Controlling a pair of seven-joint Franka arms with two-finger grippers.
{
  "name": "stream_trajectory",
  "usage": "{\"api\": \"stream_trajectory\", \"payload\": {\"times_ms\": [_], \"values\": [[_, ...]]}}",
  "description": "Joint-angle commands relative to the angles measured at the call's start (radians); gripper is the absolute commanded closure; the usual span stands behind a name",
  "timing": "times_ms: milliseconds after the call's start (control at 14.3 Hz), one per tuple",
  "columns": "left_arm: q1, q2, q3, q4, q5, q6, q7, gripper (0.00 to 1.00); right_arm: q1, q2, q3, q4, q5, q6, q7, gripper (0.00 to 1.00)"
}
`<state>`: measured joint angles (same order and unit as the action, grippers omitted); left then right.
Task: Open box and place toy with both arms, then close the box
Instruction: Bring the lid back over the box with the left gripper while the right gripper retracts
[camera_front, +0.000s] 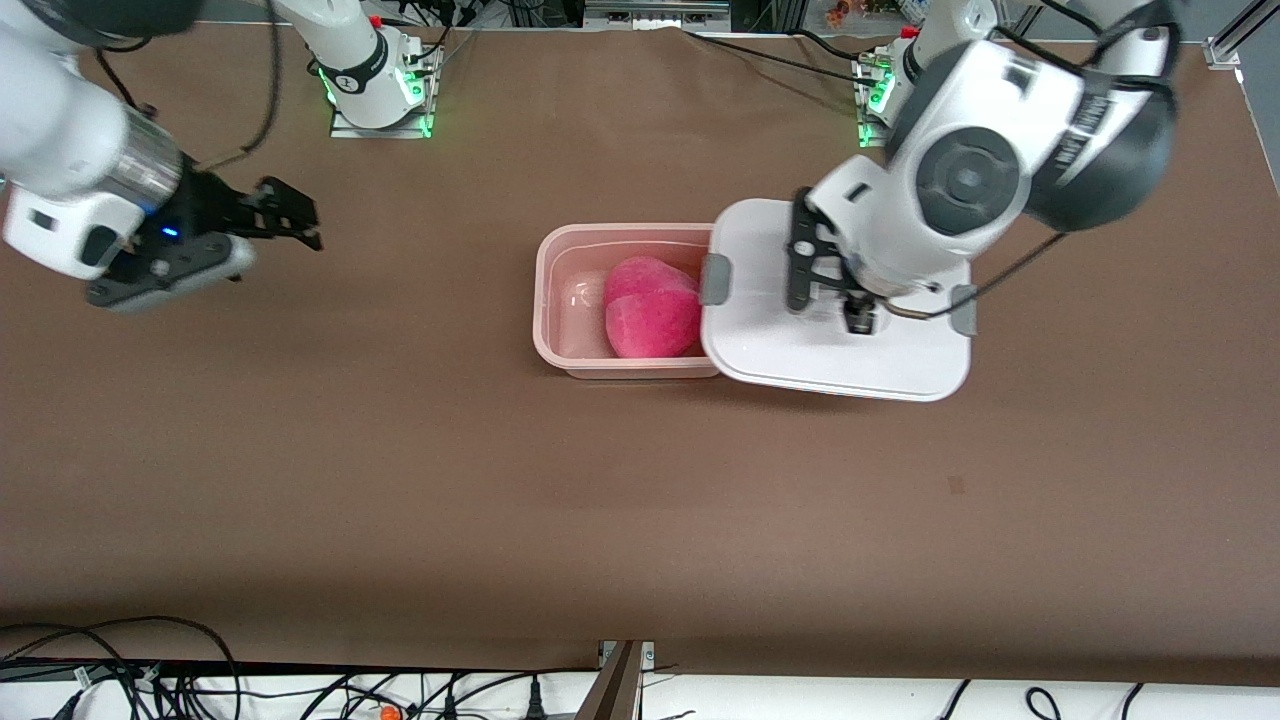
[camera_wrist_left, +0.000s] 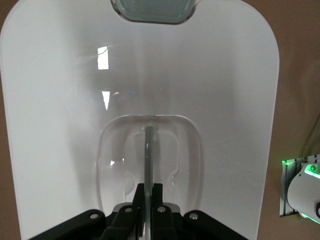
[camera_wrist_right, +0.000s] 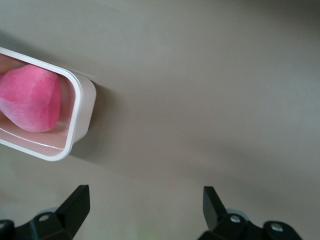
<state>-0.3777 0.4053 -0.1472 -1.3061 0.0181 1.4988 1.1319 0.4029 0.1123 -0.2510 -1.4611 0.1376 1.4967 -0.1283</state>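
The pale pink box (camera_front: 548, 300) stands open at the table's middle, and the bright pink toy (camera_front: 652, 308) lies inside it. The white lid (camera_front: 800, 350) hangs level and overlaps the box's end toward the left arm. My left gripper (camera_front: 858, 315) is shut on the lid's clear recessed handle (camera_wrist_left: 148, 150), seen edge-on between the jaws of the left gripper (camera_wrist_left: 150, 192) over the lid (camera_wrist_left: 60, 100). My right gripper (camera_front: 295, 222) is open and holds nothing, over bare table toward the right arm's end. The right wrist view shows the right gripper (camera_wrist_right: 145, 200), the box (camera_wrist_right: 82, 107) and the toy (camera_wrist_right: 30, 100).
Grey clips (camera_front: 714, 279) sit on the lid's two short sides. The arm bases (camera_front: 380, 90) stand along the edge farthest from the front camera. Cables (camera_front: 150, 680) lie below the table's near edge. Brown tabletop surrounds the box.
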Motion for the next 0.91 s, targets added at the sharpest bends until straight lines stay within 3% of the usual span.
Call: {"api": "stream_trajectory", "payload": {"times_ms": [0,209,349,488,837], "values": [[-0.119,0.021,0.018,0.002,-0.012,0.064,-0.117,1.00,-0.099,-0.121,0.081,-0.146,-0.048,0.019,0.084,0.00],[-0.217,0.058,0.018,0.001,-0.003,0.145,-0.228,1.00,-0.180,-0.157,0.165,-0.183,-0.111,0.033,0.137,0.00],[-0.285,0.089,0.023,0.001,0.000,0.193,-0.329,1.00,-0.182,-0.152,0.161,-0.173,-0.119,0.034,0.138,0.00],[-0.343,0.115,0.020,0.001,0.081,0.219,-0.417,1.00,-0.184,-0.146,0.157,-0.173,-0.127,0.052,0.138,0.00],[-0.405,0.162,0.020,-0.002,0.106,0.280,-0.503,1.00,-0.185,-0.135,0.156,-0.167,-0.135,0.059,0.138,0.00]]}}
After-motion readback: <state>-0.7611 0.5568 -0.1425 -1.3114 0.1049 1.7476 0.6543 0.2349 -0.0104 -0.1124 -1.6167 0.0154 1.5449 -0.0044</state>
